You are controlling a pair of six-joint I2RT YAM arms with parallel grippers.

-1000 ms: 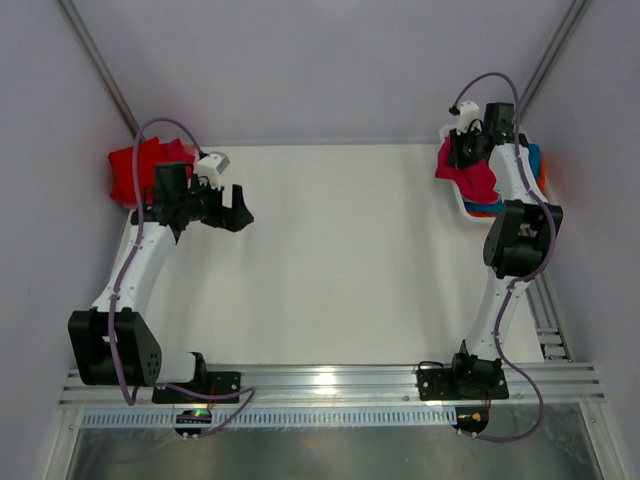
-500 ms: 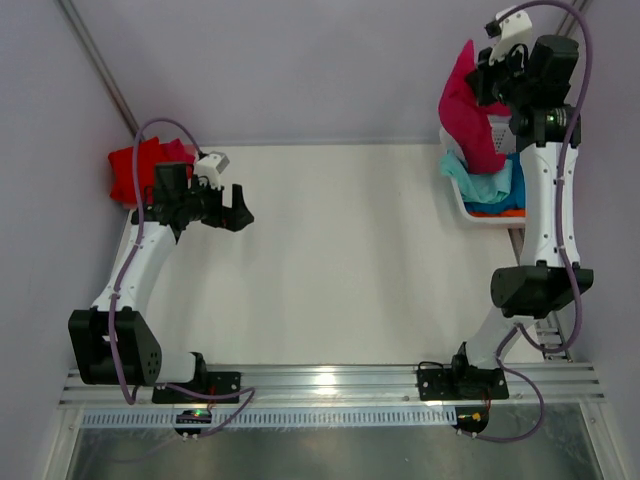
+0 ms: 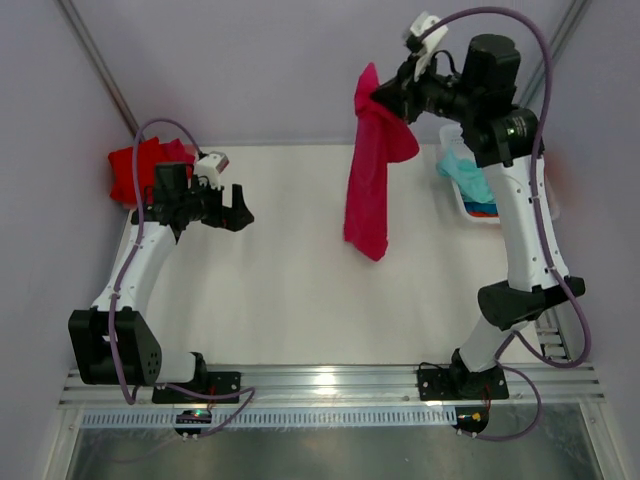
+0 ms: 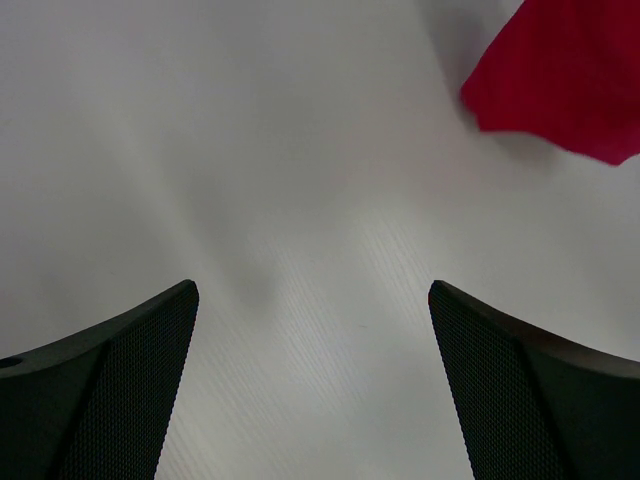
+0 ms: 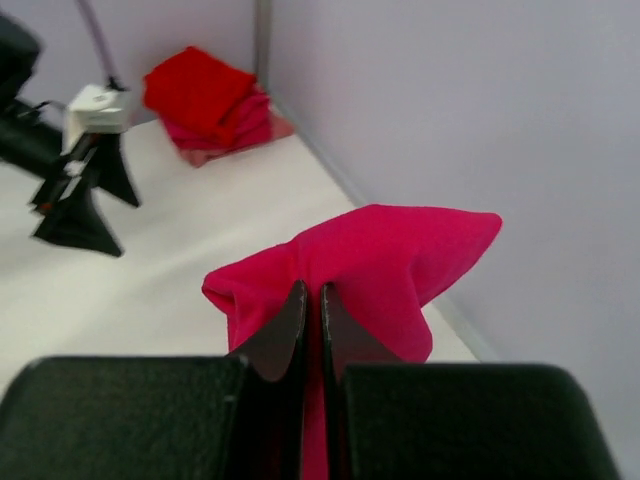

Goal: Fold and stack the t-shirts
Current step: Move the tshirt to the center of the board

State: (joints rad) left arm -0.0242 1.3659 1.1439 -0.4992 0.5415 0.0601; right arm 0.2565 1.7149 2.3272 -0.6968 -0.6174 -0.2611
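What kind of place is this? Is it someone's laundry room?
Probably a robot lab bench, not a home: two robot arms bolted to a metal rail by a white table, plain walls around it, and the right gripper holding up a crimson-pink t-shirt.

On your white tabletop [image 3: 300, 290], a folded stack of red and pink t-shirts [image 3: 140, 165] lies in the far left corner, behind the left fingers [image 3: 238, 193]. A white basket [image 3: 462, 210] holding mint, blue and orange t-shirts [image 3: 462, 170] sits right of the right fingers [image 3: 388, 98], lower down.
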